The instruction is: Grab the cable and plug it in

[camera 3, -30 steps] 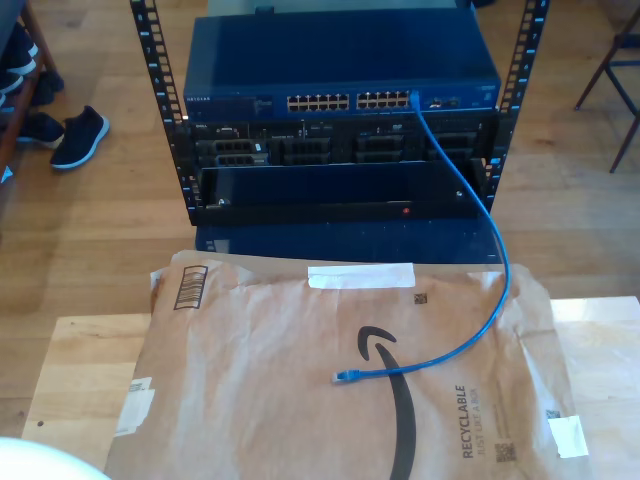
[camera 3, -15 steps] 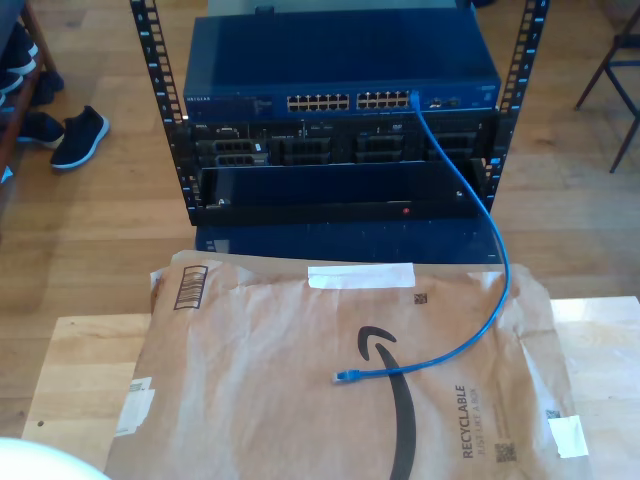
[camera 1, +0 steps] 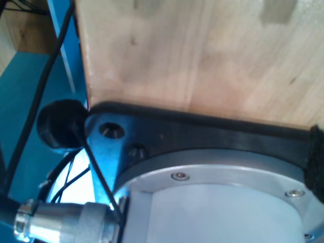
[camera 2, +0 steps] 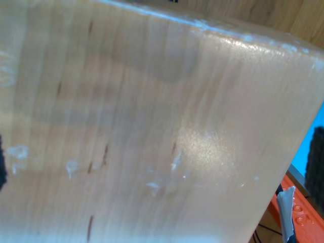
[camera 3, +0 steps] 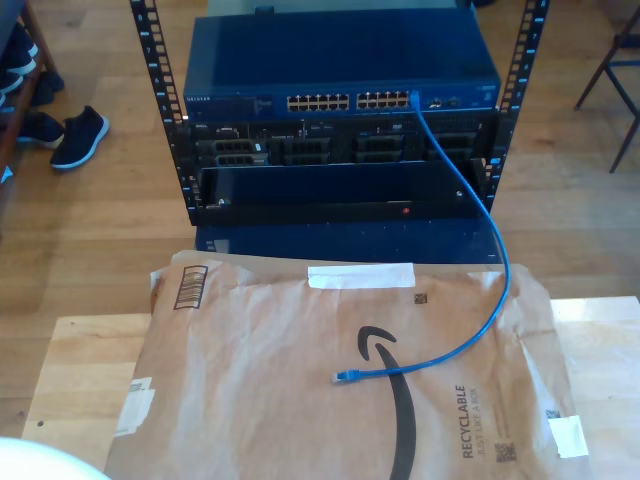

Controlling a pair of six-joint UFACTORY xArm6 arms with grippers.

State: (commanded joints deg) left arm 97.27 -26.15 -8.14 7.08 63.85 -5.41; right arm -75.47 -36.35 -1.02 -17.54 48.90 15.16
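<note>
The cable (camera 3: 495, 270) is thin and bright blue. One end is plugged into the rightmost port (camera 3: 414, 98) of the blue network switch (camera 3: 240, 103) in the rack. From there it hangs down and curves onto a brown paper mailer (camera 3: 260, 380) on the wooden table (camera 3: 80, 370). Its free plug (camera 3: 343, 376) lies loose near the mailer's middle, with nothing holding it. The first wrist view looks close along a pale wood panel (camera 1: 202, 55) above a black bracket (camera 1: 202, 131) and a metal flange (camera 1: 217, 172). The second wrist view faces a wood surface (camera 2: 152, 126) at close range.
The black rack (camera 3: 160, 90) holds more equipment under the switch. In the exterior view, shoes (camera 3: 78, 135) sit on the floor at the left and a chair leg (camera 3: 625, 80) stands at the right. A white rounded part (camera 3: 35, 465) shows at that view's bottom left corner.
</note>
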